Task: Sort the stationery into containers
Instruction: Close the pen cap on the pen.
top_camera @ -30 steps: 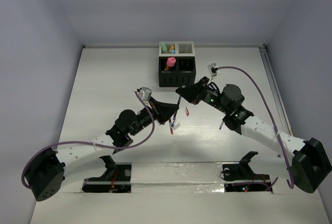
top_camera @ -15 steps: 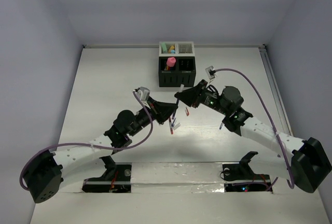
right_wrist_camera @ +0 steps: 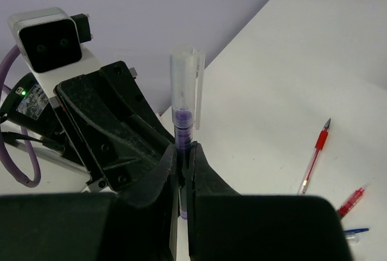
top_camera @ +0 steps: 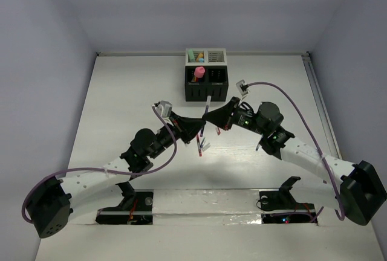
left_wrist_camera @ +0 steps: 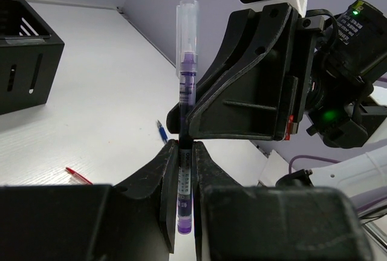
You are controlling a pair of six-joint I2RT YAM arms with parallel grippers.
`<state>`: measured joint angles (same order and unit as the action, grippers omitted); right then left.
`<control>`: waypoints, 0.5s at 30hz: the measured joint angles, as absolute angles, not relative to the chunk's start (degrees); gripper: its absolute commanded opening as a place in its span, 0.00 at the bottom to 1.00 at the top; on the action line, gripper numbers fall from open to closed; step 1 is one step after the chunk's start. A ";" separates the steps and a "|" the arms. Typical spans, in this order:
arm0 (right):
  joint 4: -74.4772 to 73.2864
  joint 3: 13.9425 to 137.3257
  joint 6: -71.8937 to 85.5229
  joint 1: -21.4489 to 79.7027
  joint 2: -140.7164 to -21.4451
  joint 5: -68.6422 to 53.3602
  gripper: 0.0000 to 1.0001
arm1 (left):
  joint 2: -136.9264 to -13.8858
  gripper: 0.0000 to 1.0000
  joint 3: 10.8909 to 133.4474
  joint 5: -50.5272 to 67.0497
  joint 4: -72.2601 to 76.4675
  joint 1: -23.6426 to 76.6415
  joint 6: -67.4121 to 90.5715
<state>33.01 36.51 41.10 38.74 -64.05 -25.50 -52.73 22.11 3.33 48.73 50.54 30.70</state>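
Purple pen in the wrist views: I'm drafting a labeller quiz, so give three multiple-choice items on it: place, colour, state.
1. Where is the purple pen? A. lying on the table B. in the white box C. held up between the two grippers
2. What colour is its cap? A. clear B. red C. black
3. How is the left gripper? A. wide open, empty B. shut on the purple pen C. shut on a red pen
1 C: the left and the right gripper both clamp its barrel. 2 A: the pen's purple neck shows through it. 3 B: its jaws press the barrel from both sides.
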 measured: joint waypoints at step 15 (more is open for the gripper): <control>31.44 35.97 38.02 38.74 -63.79 -24.69 0.00 | -53.84 0.34 22.85 7.68 46.57 50.50 29.17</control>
<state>31.44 35.97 38.02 38.74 -63.79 -24.69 -53.84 22.85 7.68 46.57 50.50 29.17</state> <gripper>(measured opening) 0.085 0.348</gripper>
